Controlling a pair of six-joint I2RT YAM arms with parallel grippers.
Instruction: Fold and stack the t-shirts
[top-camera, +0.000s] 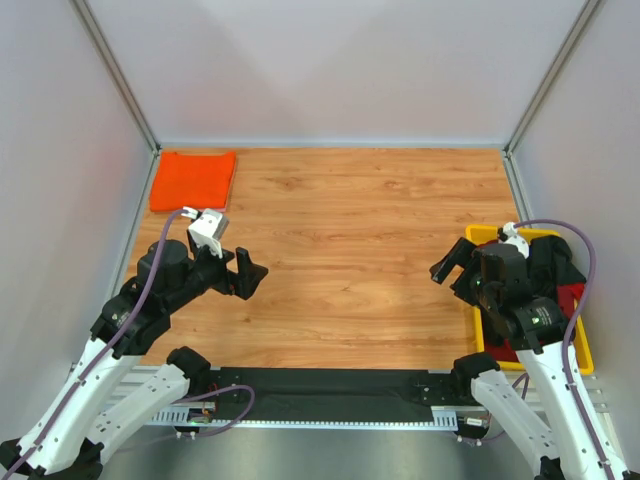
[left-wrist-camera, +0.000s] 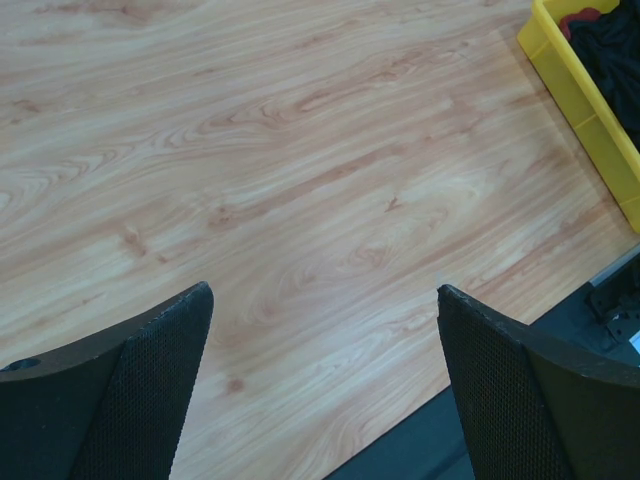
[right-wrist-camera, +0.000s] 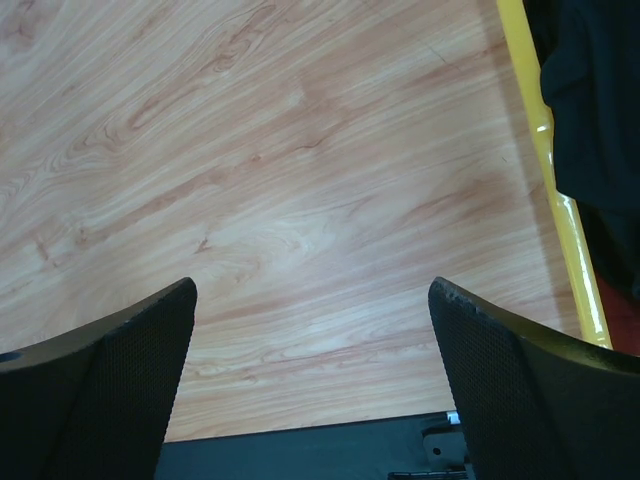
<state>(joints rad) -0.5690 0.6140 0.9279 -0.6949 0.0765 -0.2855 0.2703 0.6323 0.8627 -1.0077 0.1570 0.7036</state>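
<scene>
Top external: high at the near edge, looking down over the whole wooden table (top-camera: 350, 220).
Left wrist: close above the table, looking past the left gripper (left-wrist-camera: 325, 291) toward the yellow tray (left-wrist-camera: 575, 95).
Right wrist: close, past the right gripper (right-wrist-camera: 312, 285); tray rim at right.
Shared: bare wood beside the tray.

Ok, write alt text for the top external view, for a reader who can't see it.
Over a wooden table, the left gripper and right gripper hang open and empty. A folded orange t-shirt lies at the far left corner; a yellow tray at the near right holds a black t-shirt and red cloth.
</scene>
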